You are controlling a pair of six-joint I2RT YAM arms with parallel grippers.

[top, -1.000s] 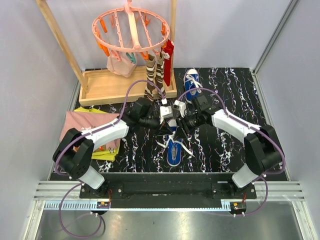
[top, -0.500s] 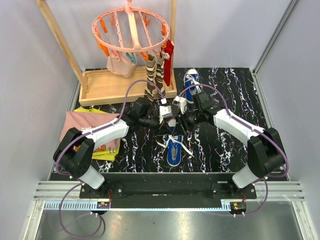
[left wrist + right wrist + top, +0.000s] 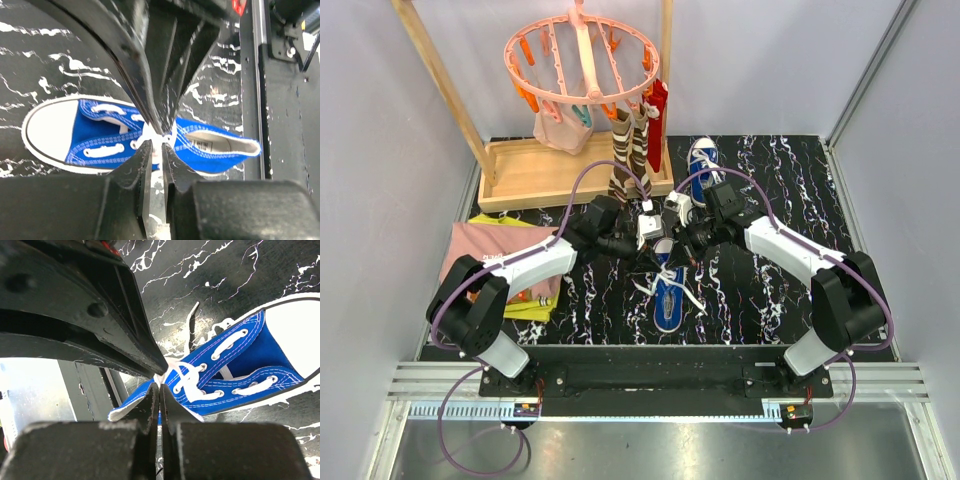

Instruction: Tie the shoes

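At centre of the surface (image 3: 770, 290): near shoe (image 3: 670, 298) lies sole down, directly under both end effectors.
Laces (image 3: 189, 381): white, loose ends splayed to either side of the shoe.
Left end effector (image 3: 159, 137): narrowed to a sliver, releasing a lace above the eyelets.
Right end effector (image 3: 159, 385): closed on a lace, tips close to the left unit's.
Far shoe (image 3: 703, 160): well apart, toward the back, beside the wooden rack base (image 3: 535, 170).
Folded clothes (image 3: 485, 255): left edge.
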